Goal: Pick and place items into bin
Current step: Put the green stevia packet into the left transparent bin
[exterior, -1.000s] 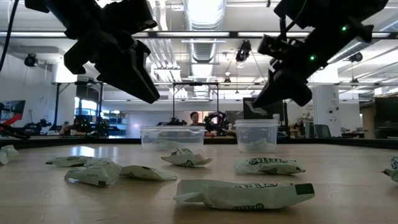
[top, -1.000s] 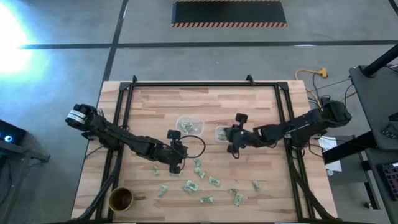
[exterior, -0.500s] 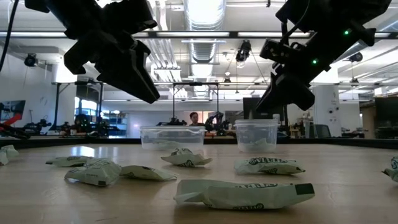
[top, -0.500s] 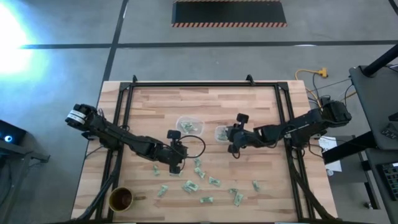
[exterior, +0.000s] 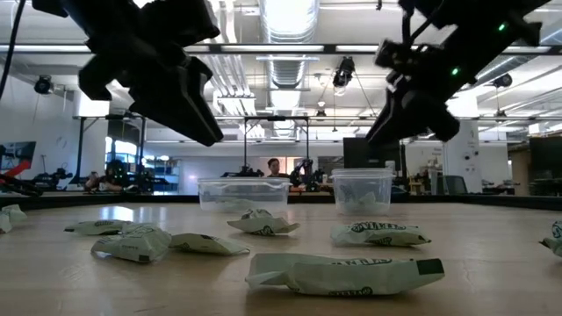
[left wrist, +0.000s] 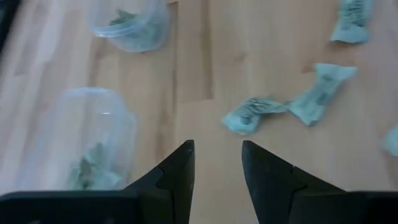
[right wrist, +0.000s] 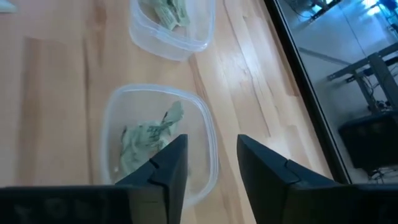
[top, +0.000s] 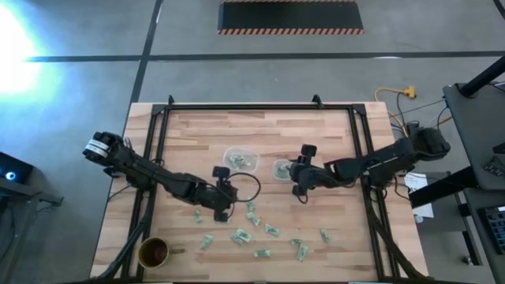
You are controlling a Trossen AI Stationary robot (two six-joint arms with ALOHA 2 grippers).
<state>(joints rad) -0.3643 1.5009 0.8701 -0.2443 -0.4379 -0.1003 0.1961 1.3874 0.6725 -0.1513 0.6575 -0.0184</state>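
Several small pale green and white wrapped items (top: 252,233) lie scattered on the near half of the wooden table (top: 189,134); four show in the left wrist view, one of them (left wrist: 252,115) just ahead of the fingers. Two clear bins stand mid-table, the left bin (top: 241,159) and the right bin (top: 282,169), each with items inside (right wrist: 149,140). My left gripper (left wrist: 217,168) hovers open above the table beside the left bin (left wrist: 93,146), nothing between its fingers. My right gripper (right wrist: 211,168) hangs open over the right bin (right wrist: 202,134), empty.
A round brown cup (top: 154,252) stands at the table's near left corner. A black frame (top: 162,118) runs along the table's far, left and right sides. Bare wood lies beyond the bins toward the far edge. In the low view, wrapped items (exterior: 342,274) lie close to the near edge.
My right gripper has risen a little above the right bin. The items on the table lie where they were.
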